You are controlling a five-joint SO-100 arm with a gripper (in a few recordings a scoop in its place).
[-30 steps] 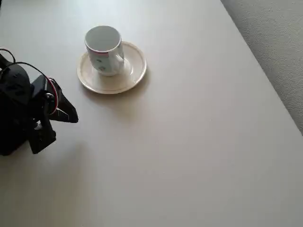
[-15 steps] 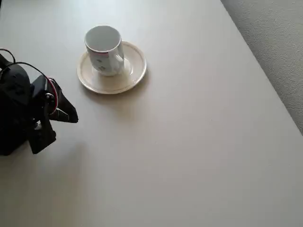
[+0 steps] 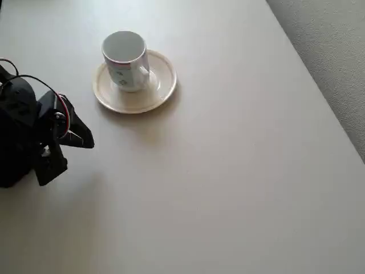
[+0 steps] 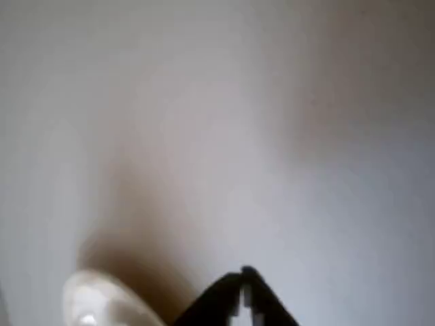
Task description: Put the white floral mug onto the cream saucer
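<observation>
Pincer [image 3: 85,138]: closed and empty, jaws meeting at their tips in the wrist view, low over the bare table [image 3: 228,171].
Cream saucer [image 3: 159,85]: close beside the pincer.
White floral mug [image 3: 125,60]: upright on that saucer, off-centre.
Handling: likely rigid, glossy, breakable; the rim wall seemed the surest hold.

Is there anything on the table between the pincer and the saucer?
No. In the overhead view the stretch of table between the pincer and the saucer is bare. The mug stands on the saucer.
</observation>
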